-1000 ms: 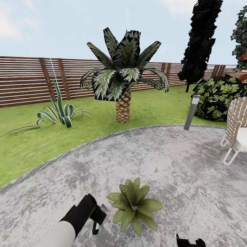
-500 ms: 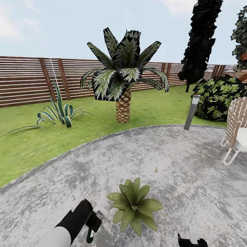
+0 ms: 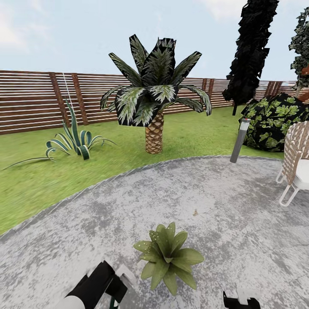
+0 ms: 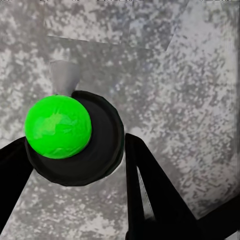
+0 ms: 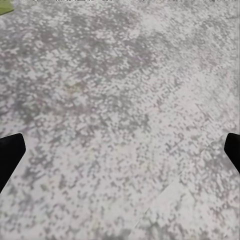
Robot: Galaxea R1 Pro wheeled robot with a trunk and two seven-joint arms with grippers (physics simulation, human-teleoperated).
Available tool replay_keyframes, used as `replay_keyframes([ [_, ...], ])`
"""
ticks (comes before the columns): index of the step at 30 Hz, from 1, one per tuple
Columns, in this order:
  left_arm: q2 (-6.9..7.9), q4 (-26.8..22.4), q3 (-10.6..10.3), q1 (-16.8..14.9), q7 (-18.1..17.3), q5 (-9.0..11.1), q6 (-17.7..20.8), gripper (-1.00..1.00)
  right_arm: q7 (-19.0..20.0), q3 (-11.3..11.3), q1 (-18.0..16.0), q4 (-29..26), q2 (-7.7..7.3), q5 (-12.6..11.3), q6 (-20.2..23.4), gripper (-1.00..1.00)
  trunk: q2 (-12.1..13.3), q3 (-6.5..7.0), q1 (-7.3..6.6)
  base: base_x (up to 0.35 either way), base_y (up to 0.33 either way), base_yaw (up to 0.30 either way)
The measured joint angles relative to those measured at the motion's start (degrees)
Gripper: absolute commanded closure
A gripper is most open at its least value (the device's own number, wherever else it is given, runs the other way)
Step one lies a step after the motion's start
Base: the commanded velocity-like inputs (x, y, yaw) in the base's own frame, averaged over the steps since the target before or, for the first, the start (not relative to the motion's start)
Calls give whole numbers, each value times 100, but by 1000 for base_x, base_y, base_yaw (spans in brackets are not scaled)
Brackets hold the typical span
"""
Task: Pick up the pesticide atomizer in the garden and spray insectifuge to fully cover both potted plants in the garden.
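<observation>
Pesticide atomizer [image 4: 65, 135] clamped between left gripper [image 4: 75, 165] fingers; potted plant [image 3: 168, 256] just beside.

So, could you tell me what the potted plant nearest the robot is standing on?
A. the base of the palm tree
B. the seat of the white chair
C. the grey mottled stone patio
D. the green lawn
C: in the head view the potted plant stands on the grey stone patio, well short of the lawn and the palm beyond its edge, and apart from the chair at the right.
</observation>
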Motion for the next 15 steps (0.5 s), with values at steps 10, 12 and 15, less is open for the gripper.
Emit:
replay_keyframes([
  [10,-26,-93,39,-13,251,35,-18,100,-1,2,-2,-14,9,-4,0,-100,0,0,0,0,0,47],
  [12,-28,-94,43,-11,253,36,-19,100,-1,2,-2,-10,9,-3,0,-100,0,0,0,0,0,238],
  [15,-22,-94,46,-10,254,36,-20,100,-1,10,-1,-6,10,3,0,-100,0,0,0,0,0,269],
])
